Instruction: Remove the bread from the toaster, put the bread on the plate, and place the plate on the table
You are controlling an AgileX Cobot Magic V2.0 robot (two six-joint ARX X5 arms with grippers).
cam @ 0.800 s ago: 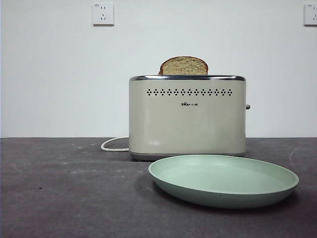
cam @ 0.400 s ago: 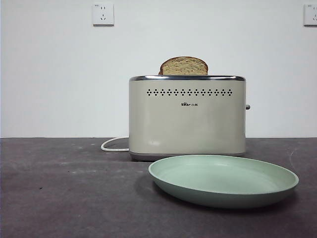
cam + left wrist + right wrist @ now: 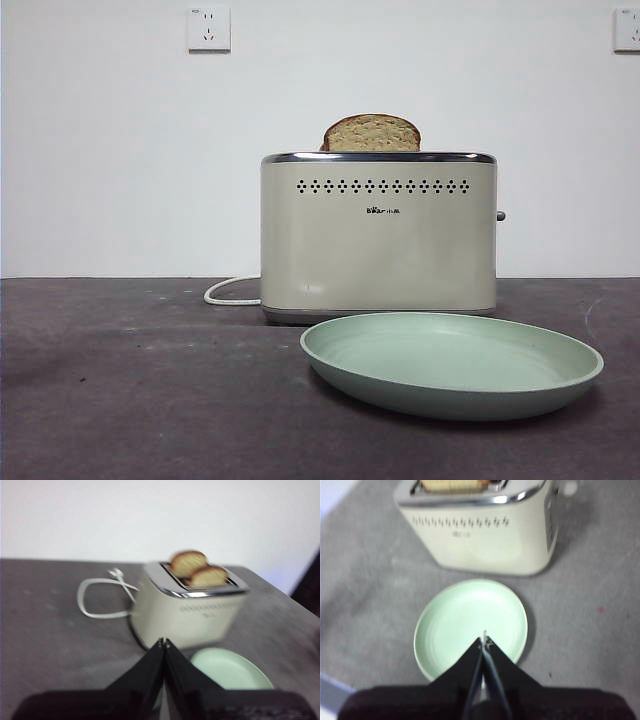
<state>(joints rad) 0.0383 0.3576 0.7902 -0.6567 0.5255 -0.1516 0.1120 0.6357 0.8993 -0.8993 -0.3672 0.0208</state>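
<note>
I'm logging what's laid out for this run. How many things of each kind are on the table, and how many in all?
Bread slices: 2, the near slice and the far slice, both standing in the toaster
Toasters: 1, the cream toaster with its white cord
Plates: 1, the green plate, nothing on it
Total: 4

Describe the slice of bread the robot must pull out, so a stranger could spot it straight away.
Find the cream toaster standing on the dark table, just behind the mint-green plate. Two slices stick up from its chrome-rimmed top. The bread is the squarish, broader one in the slot on the side toward the plate; its neighbour in the slot behind it looks narrower and rounder-topped.
</note>
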